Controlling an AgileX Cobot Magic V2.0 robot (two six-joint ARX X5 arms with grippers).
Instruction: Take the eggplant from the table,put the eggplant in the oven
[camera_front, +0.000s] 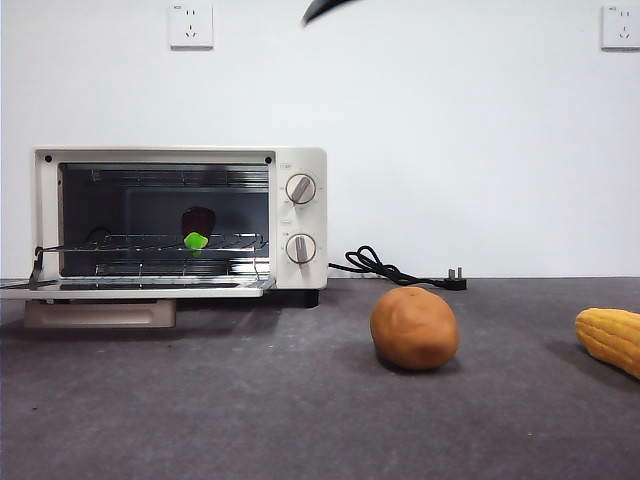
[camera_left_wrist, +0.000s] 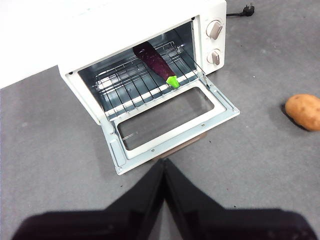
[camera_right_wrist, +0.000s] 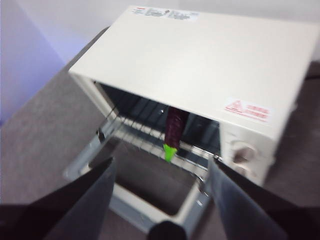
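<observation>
The dark purple eggplant (camera_front: 197, 225) lies on the wire rack inside the cream oven (camera_front: 300, 215), its green stem end toward the open door. The left wrist view shows the eggplant (camera_left_wrist: 154, 62) lengthwise on the rack, and the right wrist view shows the eggplant (camera_right_wrist: 174, 127) from above the oven (camera_right_wrist: 210, 55). My left gripper (camera_left_wrist: 163, 162) is shut and empty, hanging in front of the lowered door (camera_left_wrist: 170, 122). My right gripper (camera_right_wrist: 160, 167) is open with nothing between its jaws, high above the oven's front. A black tip (camera_front: 325, 8) shows at the front view's top edge.
An orange-brown potato (camera_front: 414, 328) sits on the dark grey table (camera_front: 300, 420) right of the oven. A yellow corn cob (camera_front: 610, 338) lies at the far right edge. The oven's black power cord and plug (camera_front: 400, 268) trail behind near the wall.
</observation>
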